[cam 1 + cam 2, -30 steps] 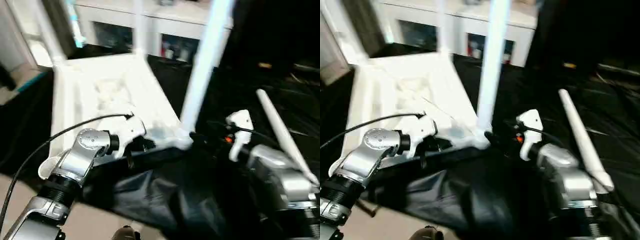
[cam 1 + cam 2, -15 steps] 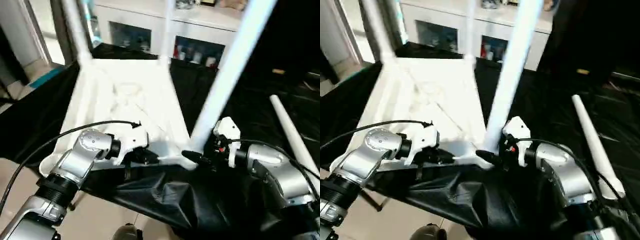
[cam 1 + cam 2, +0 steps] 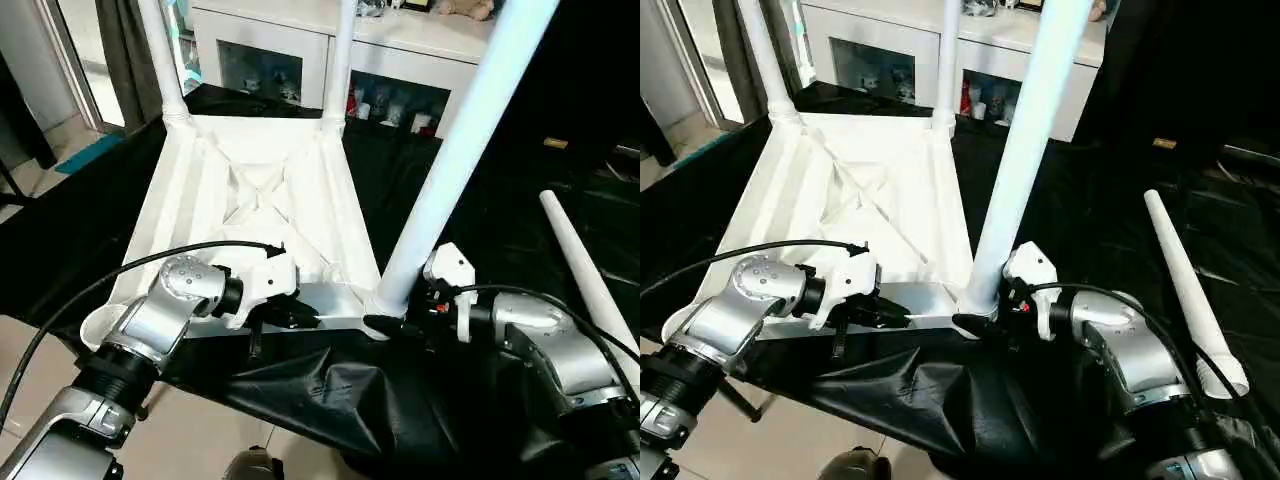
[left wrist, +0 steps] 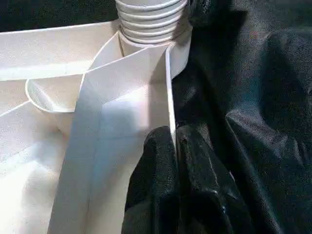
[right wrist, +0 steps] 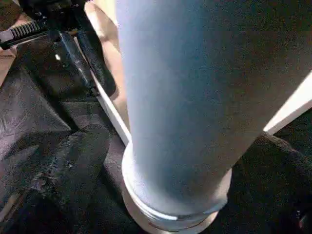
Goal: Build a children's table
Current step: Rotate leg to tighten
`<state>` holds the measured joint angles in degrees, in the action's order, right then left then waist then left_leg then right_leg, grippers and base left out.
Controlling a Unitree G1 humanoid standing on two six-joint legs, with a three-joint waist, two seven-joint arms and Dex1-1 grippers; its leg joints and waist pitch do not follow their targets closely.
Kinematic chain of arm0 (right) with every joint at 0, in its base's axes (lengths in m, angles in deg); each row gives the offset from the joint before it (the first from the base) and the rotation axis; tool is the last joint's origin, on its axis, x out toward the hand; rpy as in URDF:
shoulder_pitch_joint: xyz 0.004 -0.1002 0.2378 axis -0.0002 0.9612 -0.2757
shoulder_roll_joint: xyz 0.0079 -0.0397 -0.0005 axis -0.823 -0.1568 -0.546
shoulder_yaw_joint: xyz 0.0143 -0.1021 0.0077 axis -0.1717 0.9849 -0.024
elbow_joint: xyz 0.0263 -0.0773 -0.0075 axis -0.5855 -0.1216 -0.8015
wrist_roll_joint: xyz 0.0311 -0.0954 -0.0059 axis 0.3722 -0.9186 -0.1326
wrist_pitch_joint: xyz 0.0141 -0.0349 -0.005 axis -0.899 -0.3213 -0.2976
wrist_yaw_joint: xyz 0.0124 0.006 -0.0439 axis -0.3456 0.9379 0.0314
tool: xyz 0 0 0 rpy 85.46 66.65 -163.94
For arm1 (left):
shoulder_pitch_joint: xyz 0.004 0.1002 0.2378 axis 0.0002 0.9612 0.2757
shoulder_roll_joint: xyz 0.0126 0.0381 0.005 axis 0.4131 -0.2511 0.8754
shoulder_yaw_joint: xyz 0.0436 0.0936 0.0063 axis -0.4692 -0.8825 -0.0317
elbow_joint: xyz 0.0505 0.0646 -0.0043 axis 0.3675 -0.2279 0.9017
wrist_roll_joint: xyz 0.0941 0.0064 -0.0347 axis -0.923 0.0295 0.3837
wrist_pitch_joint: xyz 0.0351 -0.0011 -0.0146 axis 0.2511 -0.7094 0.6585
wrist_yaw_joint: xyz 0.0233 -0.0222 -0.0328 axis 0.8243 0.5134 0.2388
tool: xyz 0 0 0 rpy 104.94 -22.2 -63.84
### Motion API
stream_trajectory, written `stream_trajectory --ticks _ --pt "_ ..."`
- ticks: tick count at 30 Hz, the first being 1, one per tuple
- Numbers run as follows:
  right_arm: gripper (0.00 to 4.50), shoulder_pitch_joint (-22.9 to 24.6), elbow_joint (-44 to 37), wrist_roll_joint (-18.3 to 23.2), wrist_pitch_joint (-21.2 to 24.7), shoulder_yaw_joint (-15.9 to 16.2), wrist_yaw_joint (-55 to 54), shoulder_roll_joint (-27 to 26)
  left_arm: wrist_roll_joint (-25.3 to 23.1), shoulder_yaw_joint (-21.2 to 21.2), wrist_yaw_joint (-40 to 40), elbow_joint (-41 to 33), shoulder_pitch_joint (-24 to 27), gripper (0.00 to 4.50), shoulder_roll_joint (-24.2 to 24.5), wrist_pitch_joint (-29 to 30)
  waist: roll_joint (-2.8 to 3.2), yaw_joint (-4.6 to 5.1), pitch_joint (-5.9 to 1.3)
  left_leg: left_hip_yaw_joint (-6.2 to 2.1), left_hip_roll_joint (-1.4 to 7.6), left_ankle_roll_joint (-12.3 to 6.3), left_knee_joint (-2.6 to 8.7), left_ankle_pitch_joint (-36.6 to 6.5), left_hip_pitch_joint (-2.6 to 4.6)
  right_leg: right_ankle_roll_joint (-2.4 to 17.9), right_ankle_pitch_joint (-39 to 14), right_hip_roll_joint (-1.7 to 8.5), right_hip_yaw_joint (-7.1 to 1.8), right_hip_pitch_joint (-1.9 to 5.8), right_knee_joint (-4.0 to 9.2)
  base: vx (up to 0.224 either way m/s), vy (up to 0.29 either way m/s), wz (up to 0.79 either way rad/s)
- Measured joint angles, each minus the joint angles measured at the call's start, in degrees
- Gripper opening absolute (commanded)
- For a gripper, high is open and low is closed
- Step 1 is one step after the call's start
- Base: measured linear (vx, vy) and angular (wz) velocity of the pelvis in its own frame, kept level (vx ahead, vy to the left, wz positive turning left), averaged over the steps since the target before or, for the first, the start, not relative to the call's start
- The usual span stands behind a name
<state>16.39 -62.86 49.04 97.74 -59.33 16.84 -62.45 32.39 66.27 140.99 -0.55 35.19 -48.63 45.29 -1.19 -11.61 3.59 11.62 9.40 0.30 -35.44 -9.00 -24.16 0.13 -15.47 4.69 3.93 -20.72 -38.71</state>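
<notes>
**Legible text and markings**

None readable. No lettering, label, brand, number or sign can be made out on any surface in these views.

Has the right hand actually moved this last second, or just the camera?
Yes. Against the near-corner leg, the right hand has closed in leftward: it sat off to the leg's right, and now its open fingers straddle the leg's base.
</notes>
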Motion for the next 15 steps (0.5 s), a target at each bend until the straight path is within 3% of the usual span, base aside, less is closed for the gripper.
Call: stream_trajectory --ticks 2,5,13,15 --pt "3.92 0.0 0.1 0.0 -0.4 0.1 0.0 0.0 0.0 0.0 0.1 0.0 0.0 0.00 0.0 0.0 -0.01 -0.01 0.00 0.00 0.00 0.00 0.00 0.0 0.00 0.0 0.0 0.00 0.00 0.00 0.00 0.000 0.000 0.00" --pt "3.83 -0.3 0.7 -0.6 -0.6 0.1 0.2 0.0 0.0 0.0 0.1 0.0 0.0 0.00 0.0 0.0 -0.02 -0.01 0.00 0.00 0.00 0.00 0.00 0.0 0.00 0.0 0.0 0.00 0.00 -0.01 0.00 0.000 0.000 0.00" --pt "2.97 -1.0 1.8 -0.9 -0.7 0.1 0.5 -0.2 0.0 0.0 0.2 0.1 -0.1 0.00 0.1 -0.1 -0.02 0.00 0.01 0.00 0.00 0.00 0.01 0.0 0.00 0.0 0.0 0.00 0.00 -0.02 0.00 0.000 0.000 0.00" --pt "2.93 -1.0 1.8 -0.9 -0.7 0.1 0.5 -0.3 0.0 0.0 0.2 0.1 -0.1 0.00 0.1 -0.1 -0.02 0.01 0.01 0.00 0.00 0.00 0.01 0.0 0.00 0.0 0.0 0.00 0.00 -0.02 0.00 0.000 0.000 0.00"
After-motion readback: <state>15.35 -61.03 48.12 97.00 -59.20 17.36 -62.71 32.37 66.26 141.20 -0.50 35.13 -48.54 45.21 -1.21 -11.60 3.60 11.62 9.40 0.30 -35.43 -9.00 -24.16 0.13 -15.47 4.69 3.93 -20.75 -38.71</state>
